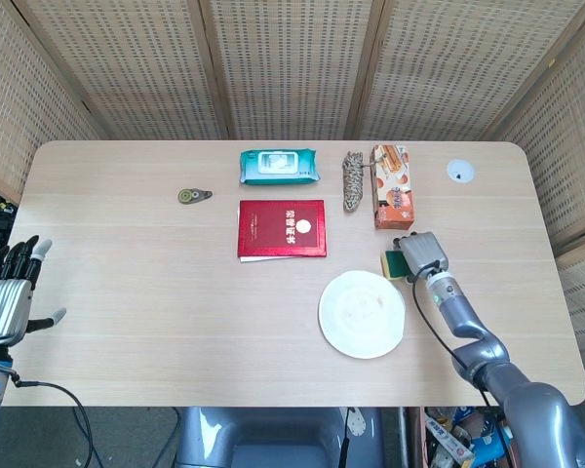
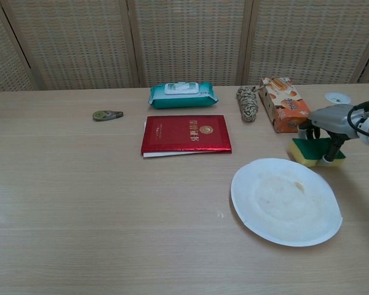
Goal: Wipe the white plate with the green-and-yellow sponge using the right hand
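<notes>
Your right hand (image 2: pixel 329 125) grips one green-and-yellow rectangular sponge (image 2: pixel 315 150) | one round white plate (image 2: pixel 286 201) just beside | sponge's far edge hidden.

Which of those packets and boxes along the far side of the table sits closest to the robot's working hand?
The orange snack box. It lies just behind the right hand and the sponge, while the teal wipes pack and red booklet sit much farther left.

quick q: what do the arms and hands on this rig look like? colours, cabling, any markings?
Right arm: smooth metallic grey-blue segments, a thin black cable looping along the forearm, a small green dot near the wrist. Right hand: silver-grey back with dark fingers. Left hand: ribbed silver-grey back, black fingers, pale tips on two digits, and a black cable trailing from the wrist. No sleeves or printed markings visible.
</notes>
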Robot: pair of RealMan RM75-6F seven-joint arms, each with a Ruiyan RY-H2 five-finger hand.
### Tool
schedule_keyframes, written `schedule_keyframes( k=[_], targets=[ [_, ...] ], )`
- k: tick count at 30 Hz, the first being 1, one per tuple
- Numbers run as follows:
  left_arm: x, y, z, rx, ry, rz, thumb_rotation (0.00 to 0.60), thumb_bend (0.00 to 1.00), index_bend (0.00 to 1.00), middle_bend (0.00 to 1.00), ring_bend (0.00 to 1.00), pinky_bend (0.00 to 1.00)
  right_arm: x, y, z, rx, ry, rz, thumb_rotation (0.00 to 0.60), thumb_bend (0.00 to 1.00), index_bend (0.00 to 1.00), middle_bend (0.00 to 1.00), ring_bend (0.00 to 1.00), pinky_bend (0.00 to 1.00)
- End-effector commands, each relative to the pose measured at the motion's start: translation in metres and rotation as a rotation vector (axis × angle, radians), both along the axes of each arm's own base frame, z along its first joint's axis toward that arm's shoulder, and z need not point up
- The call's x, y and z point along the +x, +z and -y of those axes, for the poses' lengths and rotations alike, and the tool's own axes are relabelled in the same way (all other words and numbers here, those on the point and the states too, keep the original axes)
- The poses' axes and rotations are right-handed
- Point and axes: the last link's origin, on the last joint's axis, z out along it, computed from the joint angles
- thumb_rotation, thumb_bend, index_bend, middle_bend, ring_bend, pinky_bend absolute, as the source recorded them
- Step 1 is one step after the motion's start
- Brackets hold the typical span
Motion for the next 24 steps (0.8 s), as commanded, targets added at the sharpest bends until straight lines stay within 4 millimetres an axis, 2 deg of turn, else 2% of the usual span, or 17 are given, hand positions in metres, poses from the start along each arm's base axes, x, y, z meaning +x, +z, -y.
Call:
schedule_keyframes(
  k=[1, 5, 13, 18, 24],
  targets=[
    [0.0, 0.0, -0.001, -0.001, 0.001, 0.003, 0.6, 0.0, 0.0, 0.0, 0.0, 0.0, 0.006, 0.005, 0.001, -0.025, 0.056, 0.017, 0.6, 0.2, 0.43, 0.46, 0.35, 0.49],
    [0.0, 0.0, -0.001, -0.007, 0.001, 0.005, 0.6, 0.0, 0.0, 0.0, 0.0, 0.0, 0.019, 0.02, 0.001, -0.051, 0.162, 0.022, 0.6, 0.25, 0.43, 0.46, 0.35, 0.49],
    [0.0, -0.002, -0.002, -0.02, 0.008, 0.004, 0.6, 0.0, 0.0, 0.0, 0.0, 0.0, 0.066, 0.047, -0.01, -0.078, 0.451, -0.067, 0.6, 0.29, 0.44, 0.46, 0.35, 0.49],
    [-0.001, -0.002, -0.002, -0.025, 0.013, 0.004, 0.6, 0.0, 0.0, 0.0, 0.0, 0.0, 0.086, 0.04, -0.03, -0.026, 0.565, -0.207, 0.6, 0.3, 0.44, 0.46, 0.35, 0.49],
    [-0.003, -0.001, -0.003, -0.029, 0.029, 0.005, 0.6, 0.0, 0.0, 0.0, 0.0, 0.0, 0.098, 0.013, -0.064, 0.075, 0.631, -0.403, 0.6, 0.3, 0.44, 0.46, 0.36, 0.49]
  ],
)
